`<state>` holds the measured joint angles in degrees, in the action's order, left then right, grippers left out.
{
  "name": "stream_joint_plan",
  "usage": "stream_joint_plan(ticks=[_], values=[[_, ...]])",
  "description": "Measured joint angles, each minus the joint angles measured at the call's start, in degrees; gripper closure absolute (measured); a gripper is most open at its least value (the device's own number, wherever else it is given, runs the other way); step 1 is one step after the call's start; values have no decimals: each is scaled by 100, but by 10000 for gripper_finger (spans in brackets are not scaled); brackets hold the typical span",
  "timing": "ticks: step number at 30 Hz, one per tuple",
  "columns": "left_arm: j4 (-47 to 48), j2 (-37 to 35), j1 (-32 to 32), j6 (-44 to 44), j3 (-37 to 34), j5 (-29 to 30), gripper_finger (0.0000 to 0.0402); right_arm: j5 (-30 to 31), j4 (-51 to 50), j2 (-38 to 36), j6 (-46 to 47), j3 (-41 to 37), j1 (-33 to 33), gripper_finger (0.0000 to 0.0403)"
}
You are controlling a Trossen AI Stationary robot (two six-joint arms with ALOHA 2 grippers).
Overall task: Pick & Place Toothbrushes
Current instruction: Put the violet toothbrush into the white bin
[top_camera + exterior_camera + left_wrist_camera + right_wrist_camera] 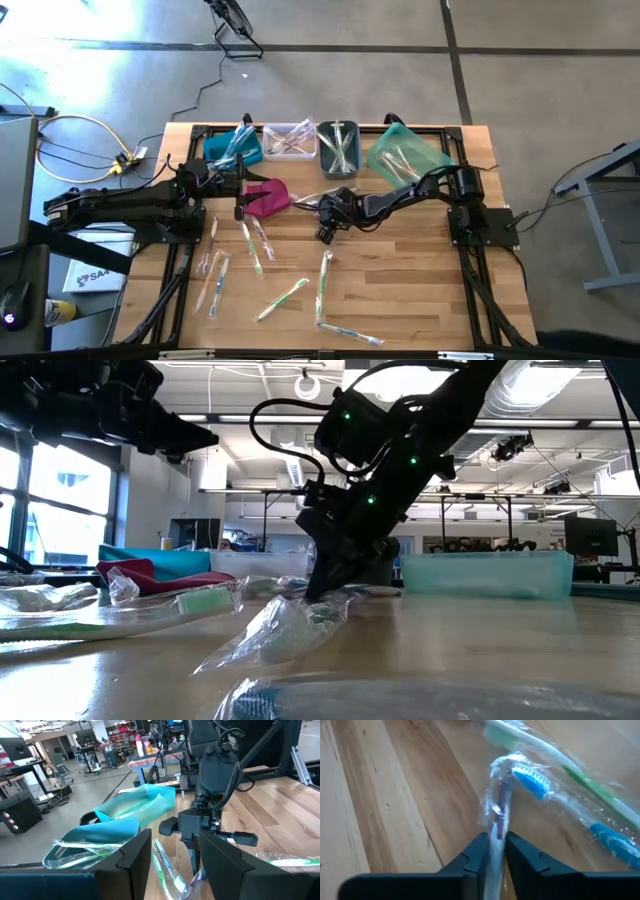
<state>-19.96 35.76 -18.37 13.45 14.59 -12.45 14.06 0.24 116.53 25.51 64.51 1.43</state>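
The right gripper (495, 851) is down at the tabletop near the middle of the table (420, 300), its two dark fingers (472, 857) pinched almost together on the clear wrapper of a toothbrush (497, 815). The crinkled plastic stands up between the tips. Just beyond lies another wrapped toothbrush with blue bristles (555, 792) and a green-handled one (560, 755) beside it.

From above, the right gripper (328, 232) sits just beside a magenta pouch (266, 197). Seen level with the table, it (322, 585) presses into a bunched wrapper (285, 628) on the wood.

The left gripper (240, 207) hangs over the pouch's other side with its fingers (135, 857) spread apart and nothing between them.

Behind both arms, along the far edge, stand a blue bin (232, 150), a clear bin (289, 140), a grey bin (338, 146) and a tilted teal bin (405, 155), each with wrapped toothbrushes in it.

More toothbrushes lie loose on the near half of the table: a cluster toward the left (214, 275), one angled in the middle (282, 299), one upright beside it (324, 283), and one at the front edge (350, 332).
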Motion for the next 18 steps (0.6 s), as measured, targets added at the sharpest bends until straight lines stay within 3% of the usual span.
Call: stream_joint_plan(ticks=[6, 18], values=[[14, -1, 0, 0, 0, 2, 242, -48, -14, -7, 25, 0, 0, 387], [52, 1, 0, 0, 0, 17, 242, -410, -425, -408, 44, -31, 24, 388]])
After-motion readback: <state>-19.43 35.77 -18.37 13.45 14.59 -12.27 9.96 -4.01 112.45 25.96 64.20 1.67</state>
